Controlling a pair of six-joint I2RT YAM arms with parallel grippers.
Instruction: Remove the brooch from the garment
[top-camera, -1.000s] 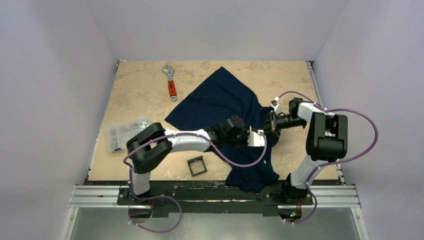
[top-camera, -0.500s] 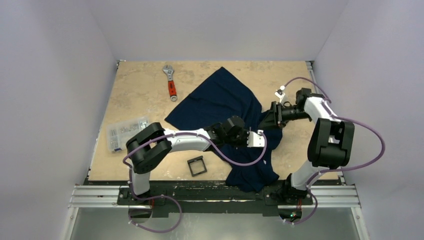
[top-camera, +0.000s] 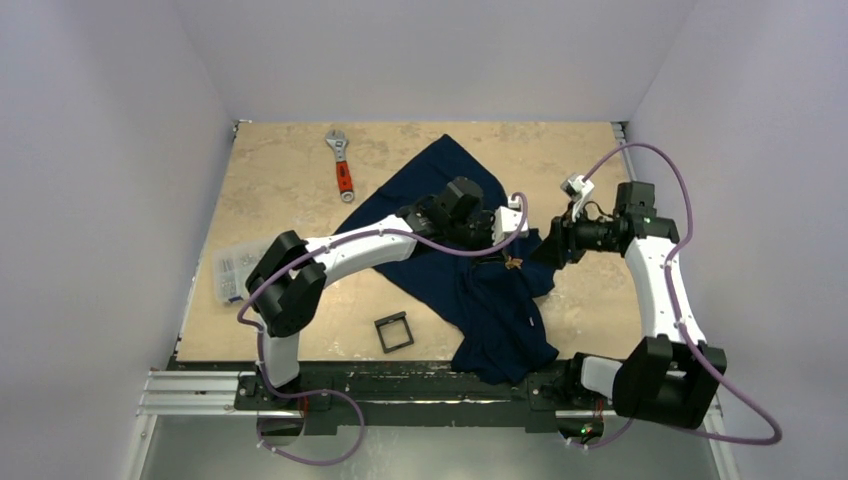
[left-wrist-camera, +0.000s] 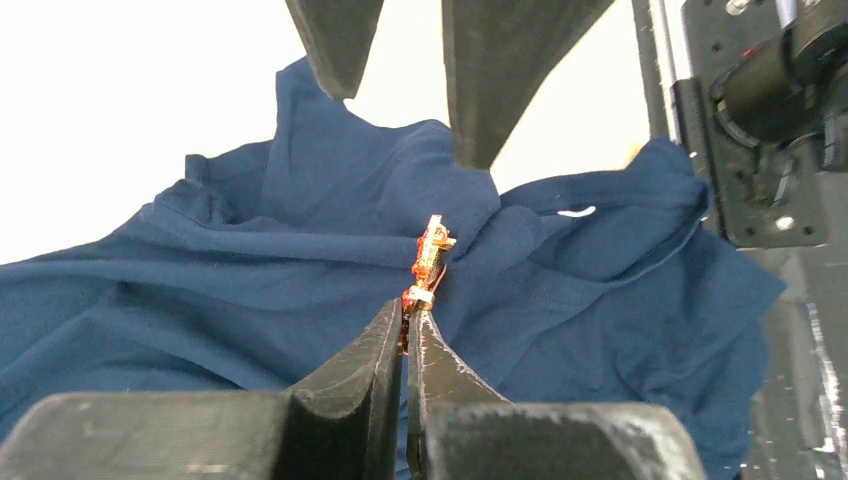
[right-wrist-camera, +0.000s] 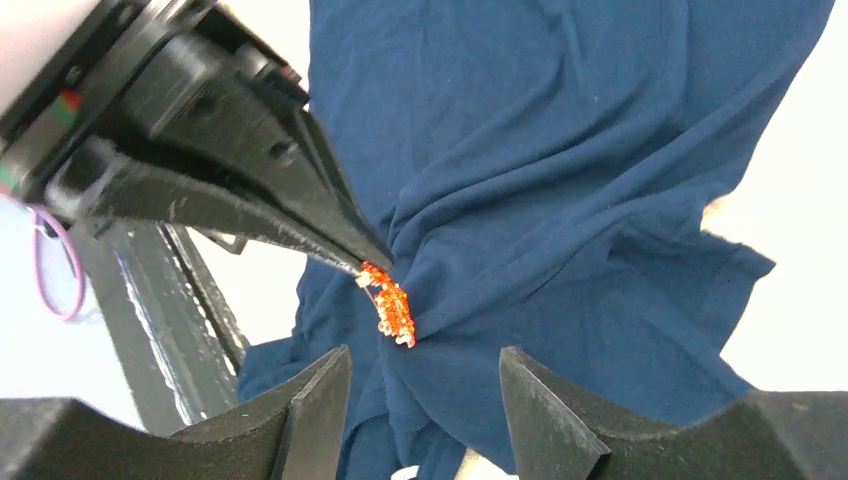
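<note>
The garment is a dark navy T-shirt spread across the middle of the table, its cloth lying in loose folds below the brooch. The brooch is a tiny orange-gold ornament. My left gripper is shut on its near end, and its far end sticks out free above the cloth. In the right wrist view the brooch hangs at the tip of the left fingers. My right gripper stands open just short of the brooch, holding nothing, with the garment behind.
An orange-handled wrench lies at the far left of the table. A clear plastic box of small parts sits at the left edge. A small black square frame lies near the front. The metal rail runs along the near edge.
My left gripper has closed on the brooch and lifted it clear of the cloth. My right gripper has opened, let go and drawn back to the right.
</note>
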